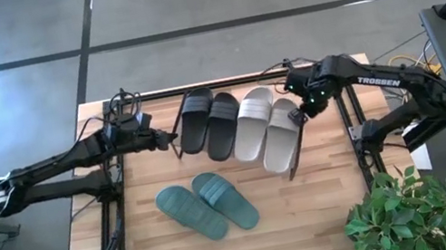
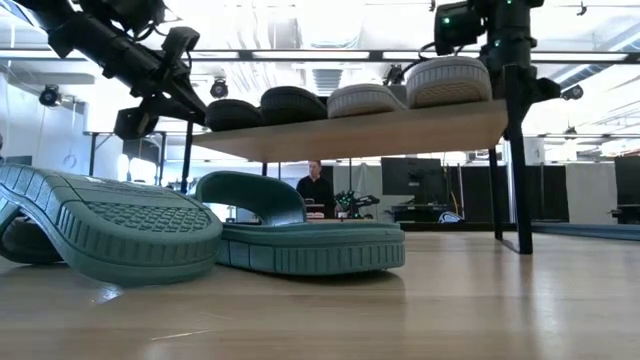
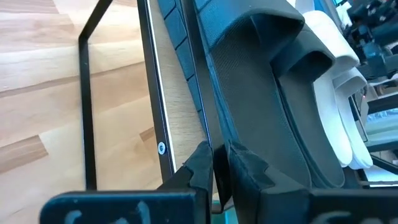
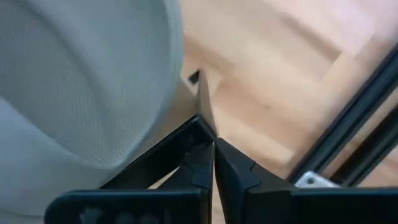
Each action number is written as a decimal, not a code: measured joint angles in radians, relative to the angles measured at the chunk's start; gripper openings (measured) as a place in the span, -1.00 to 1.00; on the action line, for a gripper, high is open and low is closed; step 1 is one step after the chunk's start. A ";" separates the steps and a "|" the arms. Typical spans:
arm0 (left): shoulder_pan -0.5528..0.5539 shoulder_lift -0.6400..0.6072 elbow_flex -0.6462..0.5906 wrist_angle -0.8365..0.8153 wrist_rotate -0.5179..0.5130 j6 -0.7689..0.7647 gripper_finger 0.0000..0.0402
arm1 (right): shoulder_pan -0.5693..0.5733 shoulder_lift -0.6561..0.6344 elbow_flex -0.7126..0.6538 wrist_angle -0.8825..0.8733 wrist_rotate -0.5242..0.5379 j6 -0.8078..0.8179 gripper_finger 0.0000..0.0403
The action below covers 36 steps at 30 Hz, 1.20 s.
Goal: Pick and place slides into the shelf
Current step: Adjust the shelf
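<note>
The left arm reaches in from the counter's left edge, stretched nearly level toward the far side, its left gripper (image 1: 172,138) closed with fingers pressed together. The right arm bends in from the counter's right edge near the far right corner, its right gripper (image 1: 299,117) likewise closed, pointing down.

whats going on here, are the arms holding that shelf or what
Two robot arms are at the two ends of a low shelf of slides. The black pair and white pair already sit on its wooden top; the teal pair lies on the table in front. The left gripper is shut at the shelf's left end beside the black slides, the right gripper shut at its right end by the white ones. Neither holds a slide.
</note>
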 joint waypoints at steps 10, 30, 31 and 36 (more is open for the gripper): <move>0.000 -0.008 -0.002 -0.005 0.036 -0.015 -0.93 | -0.142 0.009 0.060 0.168 0.038 -0.029 -0.96; -0.016 -0.008 0.000 0.066 0.143 0.011 -0.74 | -0.304 0.009 0.095 0.375 0.126 -0.090 -0.96; -0.016 -0.008 0.000 0.064 0.143 0.011 -0.74 | -0.304 0.009 0.112 0.313 0.127 -0.102 -0.96; -0.015 -0.008 0.000 0.062 0.140 0.024 -0.73 | -0.278 0.009 0.216 -0.073 0.123 -0.126 -0.96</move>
